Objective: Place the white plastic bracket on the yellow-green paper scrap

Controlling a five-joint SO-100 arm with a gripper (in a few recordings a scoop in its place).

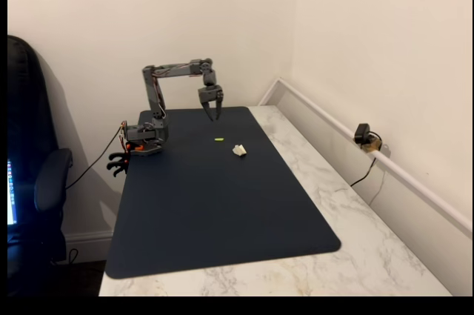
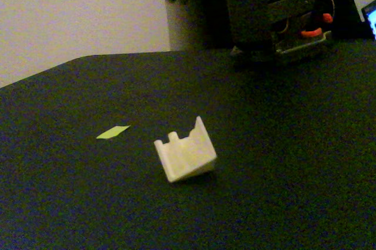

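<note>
- Pale walls meet at a corner behind a marble-patterned counter (image 1: pixel 385 256), and a dark mat (image 1: pixel 215 211) covers most of its near side.
- At the mat's far edge the grey arm (image 1: pixel 157 89) folds up and over, so that its end effector (image 1: pixel 212 115) hangs pointing down over the far end of the mat.
- Its fingers look slightly parted at the tips and carry nothing; at this distance I cannot tell the width of the gap with confidence.
- On the mat lies the white plastic bracket (image 1: pixel 239 150), resting tilted on one edge with its notched wall up, as the close fixed view shows (image 2: pixel 185 155).
- Bright and flat, the yellow-green paper scrap (image 1: pixel 218 138) sits near the bracket but clearly apart from it; nothing touches it (image 2: pixel 113 132).
- In the wide fixed view both things lie toward the camera from the end effector: the scrap comes first, and the bracket lies beyond it and a little to the right.
- My judgement: the pick is not yet begun, and the reach must pass over the scrap to reach the bracket, then come back toward the arm to set it down.
</note>
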